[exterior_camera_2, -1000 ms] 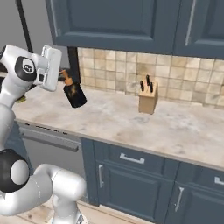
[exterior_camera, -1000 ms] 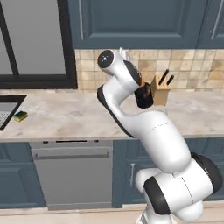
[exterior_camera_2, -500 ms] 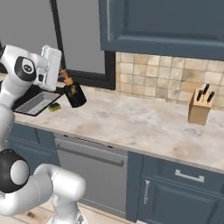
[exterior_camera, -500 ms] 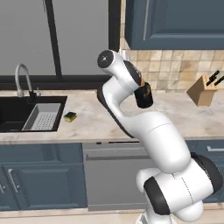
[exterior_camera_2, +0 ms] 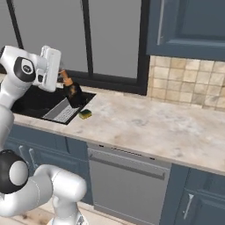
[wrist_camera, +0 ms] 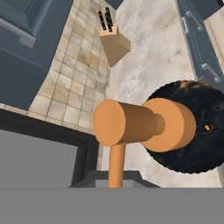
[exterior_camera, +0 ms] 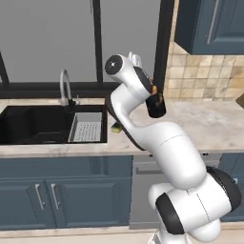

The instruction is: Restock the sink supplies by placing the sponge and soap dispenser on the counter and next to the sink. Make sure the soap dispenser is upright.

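My gripper (exterior_camera: 151,90) is shut on the orange pump neck of the soap dispenser (exterior_camera: 156,105), a black rounded bottle that hangs tilted in the air above the counter (exterior_camera: 209,125), right of the sink (exterior_camera: 38,126). From the right base view, the gripper (exterior_camera_2: 61,75) holds the soap dispenser (exterior_camera_2: 74,92) over the sink's (exterior_camera_2: 37,100) right end. The sponge (exterior_camera_2: 85,114), yellow with a green layer, lies on the counter (exterior_camera_2: 145,125) just right of the basin; my arm partly hides the sponge (exterior_camera: 116,127). The hand view looks down on the orange pump and the soap dispenser (wrist_camera: 199,131).
A chrome faucet (exterior_camera: 64,85) rises behind the basin and a grey drain tray (exterior_camera: 88,131) lies in its right half. A knife block (wrist_camera: 114,43) stands farther along the counter by the tiled backsplash. A dishwasher (exterior_camera_2: 127,176) sits below the worktop, and an upper cabinet (exterior_camera: 209,24) hangs right of the window.
The base has driven left along the counter: the knife block has slid out of the right base view and nearly out of the left one, and the sink has come in. The bottle stays gripped, held the same way.
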### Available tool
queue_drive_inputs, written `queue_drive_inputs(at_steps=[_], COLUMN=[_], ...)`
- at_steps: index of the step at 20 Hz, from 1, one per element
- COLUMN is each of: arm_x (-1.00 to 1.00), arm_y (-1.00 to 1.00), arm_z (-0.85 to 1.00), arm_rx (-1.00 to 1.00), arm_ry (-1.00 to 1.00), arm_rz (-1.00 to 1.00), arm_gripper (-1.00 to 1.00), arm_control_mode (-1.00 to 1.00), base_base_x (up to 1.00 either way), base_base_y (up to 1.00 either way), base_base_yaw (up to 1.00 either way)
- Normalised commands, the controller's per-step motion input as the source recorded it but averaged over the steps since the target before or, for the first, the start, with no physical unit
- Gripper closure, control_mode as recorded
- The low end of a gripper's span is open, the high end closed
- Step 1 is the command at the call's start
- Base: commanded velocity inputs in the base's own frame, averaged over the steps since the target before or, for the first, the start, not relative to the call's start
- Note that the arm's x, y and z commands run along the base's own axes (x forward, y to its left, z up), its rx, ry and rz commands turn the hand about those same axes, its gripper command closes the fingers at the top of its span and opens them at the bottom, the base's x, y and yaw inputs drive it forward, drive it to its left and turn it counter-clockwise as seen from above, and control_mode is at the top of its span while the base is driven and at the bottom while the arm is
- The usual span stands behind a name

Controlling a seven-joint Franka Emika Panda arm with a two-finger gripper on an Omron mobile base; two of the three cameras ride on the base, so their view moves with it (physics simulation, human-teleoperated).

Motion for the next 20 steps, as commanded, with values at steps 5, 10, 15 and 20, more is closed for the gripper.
queue_drive_inputs(at_steps=[5,10,15,20], arm_x=[0.0,0.0,0.0,0.0], arm_y=[0.0,0.0,0.0,0.0], arm_z=[0.0,0.0,0.0,0.0], arm_rx=[0.0,0.0,0.0,0.0], arm_ry=[0.0,0.0,0.0,0.0], arm_rz=[0.0,0.0,0.0,0.0], arm_gripper=[1.0,1.0,1.0,1.0], arm_control_mode=[1.0,1.0,1.0,1.0], base_base_x=[0.43,0.44,0.5,0.39], base_base_y=[0.38,0.27,0.2,0.14], base_base_yaw=[0.0,0.0,0.0,0.0])
